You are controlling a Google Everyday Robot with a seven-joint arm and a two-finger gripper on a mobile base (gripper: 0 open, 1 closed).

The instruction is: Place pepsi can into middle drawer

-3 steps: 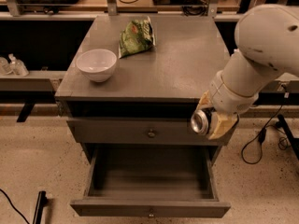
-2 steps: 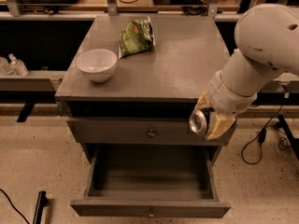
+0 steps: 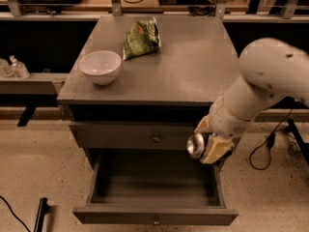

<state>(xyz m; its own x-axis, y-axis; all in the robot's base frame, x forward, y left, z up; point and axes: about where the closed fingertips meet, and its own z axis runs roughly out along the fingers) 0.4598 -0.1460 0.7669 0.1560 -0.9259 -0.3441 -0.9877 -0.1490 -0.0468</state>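
The pepsi can (image 3: 195, 145) shows only its shiny silver end, held on its side between the tan fingers (image 3: 215, 149) of my gripper (image 3: 202, 140). The gripper is shut on it, in front of the cabinet's right side, just above the right rear part of the middle drawer (image 3: 154, 185). That drawer is pulled open; its grey floor is bare and its small knob (image 3: 155, 221) is on the front. My white arm (image 3: 263, 81) reaches in from the right.
Above the open drawer is a closed flat grey drawer front (image 3: 120, 135) with a round knob. On the cabinet top (image 3: 193, 66) stand a white bowl (image 3: 100, 66) and a green snack bag (image 3: 140, 36). Cables lie on the floor at right (image 3: 270, 149).
The gripper with the can has moved down and a little to the left, from the level of the upper drawer front to just over the open drawer.
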